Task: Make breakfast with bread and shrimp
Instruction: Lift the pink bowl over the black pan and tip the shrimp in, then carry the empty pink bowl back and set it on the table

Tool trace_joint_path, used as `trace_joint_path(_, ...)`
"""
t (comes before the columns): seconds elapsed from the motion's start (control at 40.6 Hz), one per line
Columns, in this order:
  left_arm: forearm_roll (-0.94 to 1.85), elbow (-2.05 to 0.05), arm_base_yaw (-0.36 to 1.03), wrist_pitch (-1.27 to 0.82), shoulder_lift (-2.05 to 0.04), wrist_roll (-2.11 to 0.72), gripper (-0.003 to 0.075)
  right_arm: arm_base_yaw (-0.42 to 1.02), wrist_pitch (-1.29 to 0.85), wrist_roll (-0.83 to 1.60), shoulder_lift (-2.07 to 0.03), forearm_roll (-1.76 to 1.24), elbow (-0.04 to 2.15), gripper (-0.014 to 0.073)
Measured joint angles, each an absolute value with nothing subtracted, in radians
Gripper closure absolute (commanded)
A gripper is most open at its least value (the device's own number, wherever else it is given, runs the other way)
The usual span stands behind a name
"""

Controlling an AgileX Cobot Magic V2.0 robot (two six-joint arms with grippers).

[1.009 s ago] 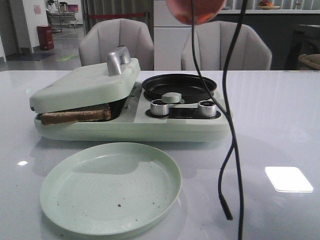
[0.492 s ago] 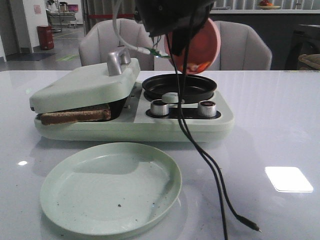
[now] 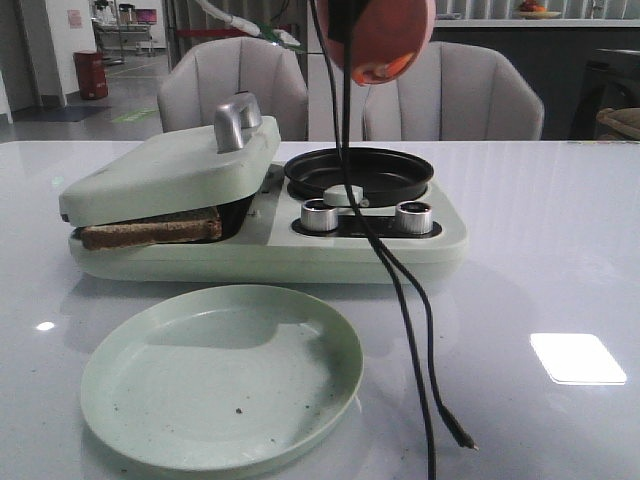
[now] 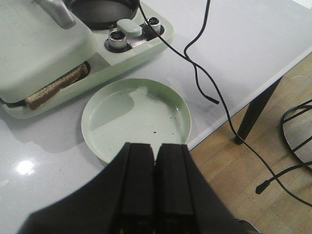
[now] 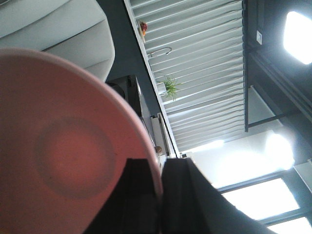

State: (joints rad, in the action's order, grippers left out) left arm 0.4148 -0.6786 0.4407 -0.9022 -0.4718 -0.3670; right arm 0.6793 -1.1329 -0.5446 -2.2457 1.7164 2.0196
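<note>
My right gripper (image 5: 161, 175) is shut on the rim of a pink bowl (image 3: 385, 35), which it holds tilted high above the black pan (image 3: 360, 172). Its underside fills the lower left of the right wrist view (image 5: 63, 156). An orange-pink piece, the shrimp (image 3: 394, 68), shows at the bowl's lower rim. The bread (image 3: 150, 230) lies under the closed lid of the pale green breakfast maker (image 3: 170, 165); only its brown crust edge shows, also in the left wrist view (image 4: 54, 87). My left gripper (image 4: 155, 151) is shut and empty, above the near edge of the green plate (image 4: 136, 117).
The green plate (image 3: 222, 375) lies in front of the maker. Two silver knobs (image 3: 320, 214) sit on its front. A black cable (image 3: 400, 300) hangs from the right arm down to the table. The table edge (image 4: 253, 90) and the floor lie beyond the plate.
The pink bowl came down tilted over the pan, then rose again toward the top of the front view. The hanging cable swung left.
</note>
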Motion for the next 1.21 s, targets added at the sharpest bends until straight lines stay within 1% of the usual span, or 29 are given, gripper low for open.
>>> trace_joint_path(0.271, 0.415, -0.679, 0.441, -0.902, -0.472, -0.367, 0.0619, 0.681, -1.14, -0.412, -2.342, 1.708, 2.024, 0.0549)
trace_joint_path(0.591, 0.415, -0.679, 0.441, -0.902, -0.472, -0.367, 0.0619, 0.685, -1.162, -0.405, -2.336, 1.71, 2.063, 0.0549)
trace_joint_path(0.739, 0.415, -0.679, 0.441, -0.902, -0.472, -0.367, 0.0619, 0.685, -1.174, -0.444, -2.316, 1.686, 2.074, 0.0549)
trace_joint_path(0.862, 0.415, -0.679, 0.441, -0.902, -0.472, -0.367, 0.0619, 0.685, -1.179, -0.463, -2.245, 1.531, 2.074, 0.0549)
trace_joint_path(0.985, 0.415, -0.679, 0.441, -0.902, -0.472, -0.367, 0.0619, 0.664, -1.188, -0.466, -2.117, 1.314, 2.051, 0.0549)
trace_joint_path(1.108, 0.415, -0.679, 0.441, -0.902, -0.472, -0.367, 0.0619, 0.599, -1.184, -0.467, -1.981, 1.117, 1.951, 0.0549)
trace_joint_path(1.206, 0.415, -0.679, 0.441, -0.902, -0.472, -0.367, 0.0619, 0.535, -1.164, -0.467, -1.88, 1.005, 1.822, 0.0549)
